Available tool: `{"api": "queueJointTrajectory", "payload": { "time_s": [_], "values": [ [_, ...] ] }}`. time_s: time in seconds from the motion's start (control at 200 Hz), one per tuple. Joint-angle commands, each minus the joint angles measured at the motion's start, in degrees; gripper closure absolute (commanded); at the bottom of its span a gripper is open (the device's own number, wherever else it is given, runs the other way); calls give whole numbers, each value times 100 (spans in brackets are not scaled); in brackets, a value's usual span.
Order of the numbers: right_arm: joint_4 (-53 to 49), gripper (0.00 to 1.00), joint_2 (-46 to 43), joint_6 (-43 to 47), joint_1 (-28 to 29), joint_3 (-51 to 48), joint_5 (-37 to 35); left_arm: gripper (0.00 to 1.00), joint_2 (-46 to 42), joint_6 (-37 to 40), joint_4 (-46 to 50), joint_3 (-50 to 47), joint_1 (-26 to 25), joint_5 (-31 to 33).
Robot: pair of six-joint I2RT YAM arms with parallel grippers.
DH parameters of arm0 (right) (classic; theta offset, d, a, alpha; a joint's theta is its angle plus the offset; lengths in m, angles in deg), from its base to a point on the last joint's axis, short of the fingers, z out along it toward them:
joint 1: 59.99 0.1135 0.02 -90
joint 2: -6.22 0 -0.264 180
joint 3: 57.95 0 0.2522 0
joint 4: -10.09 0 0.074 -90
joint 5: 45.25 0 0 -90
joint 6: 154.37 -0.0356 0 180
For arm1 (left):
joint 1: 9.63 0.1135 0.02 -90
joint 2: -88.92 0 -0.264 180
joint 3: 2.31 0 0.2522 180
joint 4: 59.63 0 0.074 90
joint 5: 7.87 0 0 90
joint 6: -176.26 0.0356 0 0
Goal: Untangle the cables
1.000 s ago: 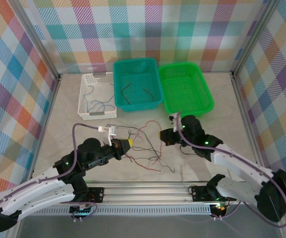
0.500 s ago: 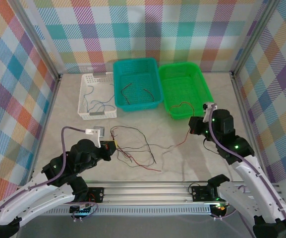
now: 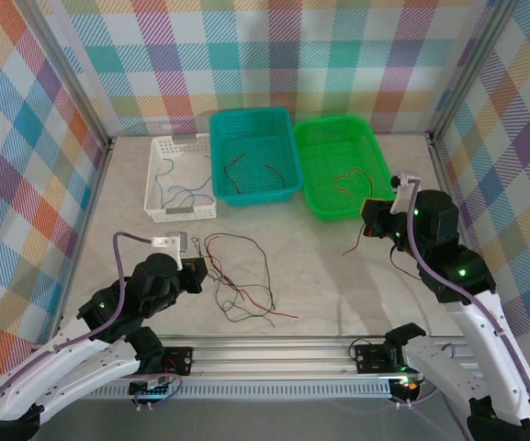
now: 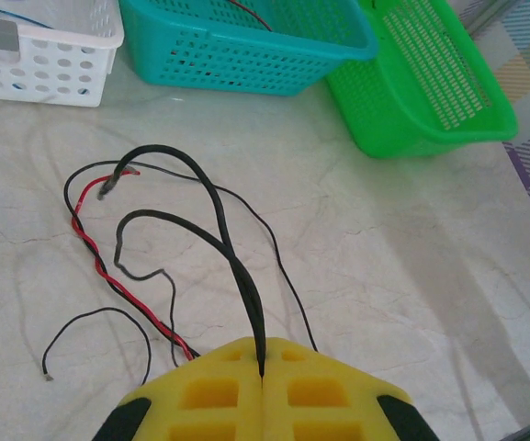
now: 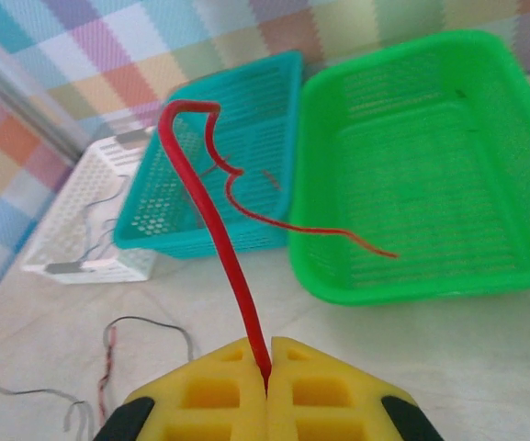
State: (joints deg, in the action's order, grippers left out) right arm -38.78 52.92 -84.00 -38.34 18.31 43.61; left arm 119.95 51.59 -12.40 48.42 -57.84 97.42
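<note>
- The right jaws are pressed together on the red cable point(image 5: 231, 266), and they have swung away from the middle of the counter point(image 3: 338, 294) to the rim of the green basket point(image 3: 338, 121).
- A second ago both sets of jaws met over the tangle. Now they stand well apart, so the pull has done its work.
- Half a second ago the red cable still ran taut back to the heap. From above, its loop point(image 3: 349, 175) now lies over the green basket and its tail hangs loose near the right jaws, clear of the rest.
- The left jaws are also shut, pinching the black cable point(image 4: 244, 280). They have drawn back to the left and are anchoring the heap of cables point(image 3: 242, 289), which has settled just beside them on the counter.
- We judge one strand freed. It next needs carrying to the teal basket and letting go.
- Several thin wires remain crossed in the heap, so the task is only partly done.
- The teal basket point(image 3: 251, 119) and white basket point(image 3: 154, 179) already hold a few strands.
</note>
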Motion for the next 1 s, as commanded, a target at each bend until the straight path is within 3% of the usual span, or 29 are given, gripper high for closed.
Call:
{"api": "queueJointTrajectory", "payload": {
  "time_s": [0.0,0.145,0.485,0.77,0.995],
  "values": [
    [457,100,594,-33,-13,329,898,100,23,7,-352,82,69,-168],
    [1012,100,1524,-280,62,818,1390,100,161,-74,-528,8,74,-328],
    [1857,100,4426,-221,433,2904,1415,100,685,-189,-1193,-103,72,-631],
    [1446,100,6855,88,525,5108,1013,100,1051,-257,-1588,-56,73,-821],
    [444,100,8732,236,566,7218,1003,100,1138,-364,-1693,-93,70,-875]
  ]
}}
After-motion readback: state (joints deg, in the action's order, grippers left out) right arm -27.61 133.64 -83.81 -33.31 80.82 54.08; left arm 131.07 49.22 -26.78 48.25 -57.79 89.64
